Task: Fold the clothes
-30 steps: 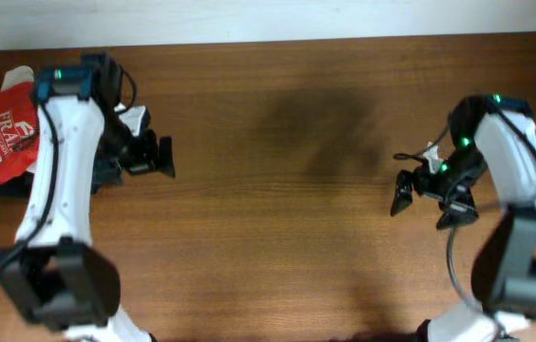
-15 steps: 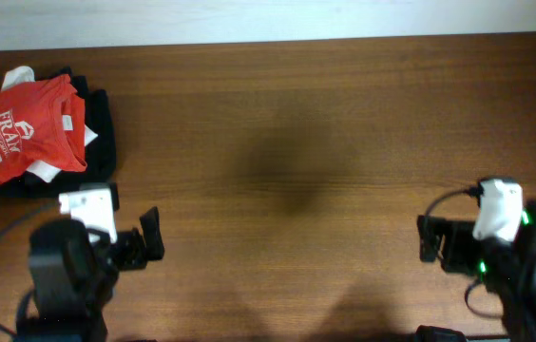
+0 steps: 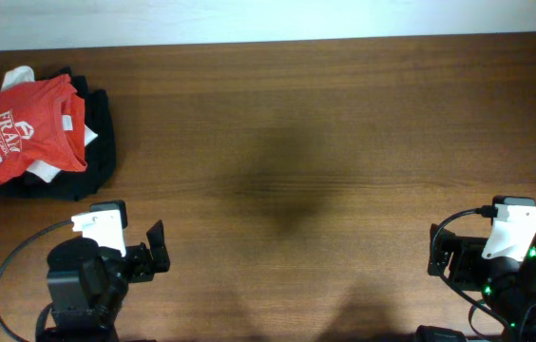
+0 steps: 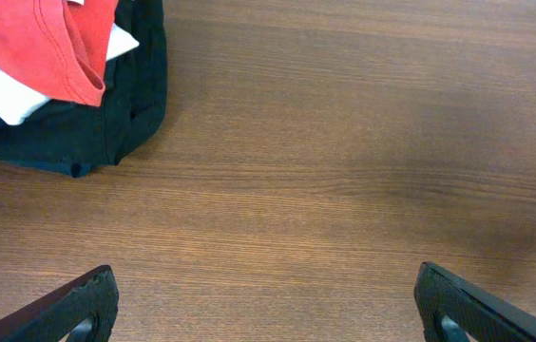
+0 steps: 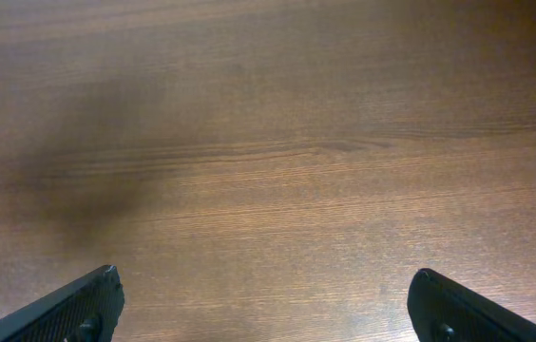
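Note:
A pile of clothes lies at the table's far left: a red shirt with white print (image 3: 26, 133) on top of a white garment (image 3: 45, 171) and a black garment (image 3: 97, 152). The left wrist view shows the pile's corner, red shirt (image 4: 49, 38) over black cloth (image 4: 106, 114). My left gripper (image 3: 157, 252) is at the front left, open and empty (image 4: 263, 304), well short of the pile. My right gripper (image 3: 436, 255) is at the front right, open and empty (image 5: 263, 299), over bare wood.
The brown wooden table (image 3: 287, 123) runs to a pale wall strip along the back edge. Both arm bases sit at the front edge, with black cables looping beside them.
Both arms drew back from the middle of the table to the front edge. The left arm left the clothes pile, which now lies uncovered. Over the last half second they only settled slightly.

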### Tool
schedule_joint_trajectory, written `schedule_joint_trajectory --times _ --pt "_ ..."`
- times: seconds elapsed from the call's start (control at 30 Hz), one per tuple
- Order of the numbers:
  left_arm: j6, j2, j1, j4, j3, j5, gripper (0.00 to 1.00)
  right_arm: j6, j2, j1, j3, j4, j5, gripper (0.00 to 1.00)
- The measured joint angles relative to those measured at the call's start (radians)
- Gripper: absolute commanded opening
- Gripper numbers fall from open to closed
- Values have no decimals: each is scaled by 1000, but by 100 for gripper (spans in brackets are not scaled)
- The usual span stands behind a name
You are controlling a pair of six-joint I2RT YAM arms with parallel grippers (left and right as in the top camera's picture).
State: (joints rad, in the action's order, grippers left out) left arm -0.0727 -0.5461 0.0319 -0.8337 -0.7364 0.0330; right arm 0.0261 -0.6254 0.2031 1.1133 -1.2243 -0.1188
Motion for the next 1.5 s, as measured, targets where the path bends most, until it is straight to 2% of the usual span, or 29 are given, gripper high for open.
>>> schedule_joint_trajectory --times 0.57,0.67,0.77,0.93,1.13,1.37,1.5 --pt "-3 0 0 -15 0 0 99 1 1 -6 0 -5 10 99" --pt "-3 0 0 -15 0 0 99 8 19 -50 -11 60 25 99" --pt "-3 0 0 -15 0 0 99 47 123 -114 -85 212 29 99" --pt "-3 0 0 -18 0 -1 99 84 331 -135 -292 455 29 99" --pt "-3 -2 0 -18 2 0 99 90 548 -138 -650 837 19 99" --pt "-3 -2 0 -18 3 0 99 95 610 -138 -908 1194 13 99" --pt "-3 -2 0 -18 3 0 99 100 610 -139 -1000 1320 18 99"
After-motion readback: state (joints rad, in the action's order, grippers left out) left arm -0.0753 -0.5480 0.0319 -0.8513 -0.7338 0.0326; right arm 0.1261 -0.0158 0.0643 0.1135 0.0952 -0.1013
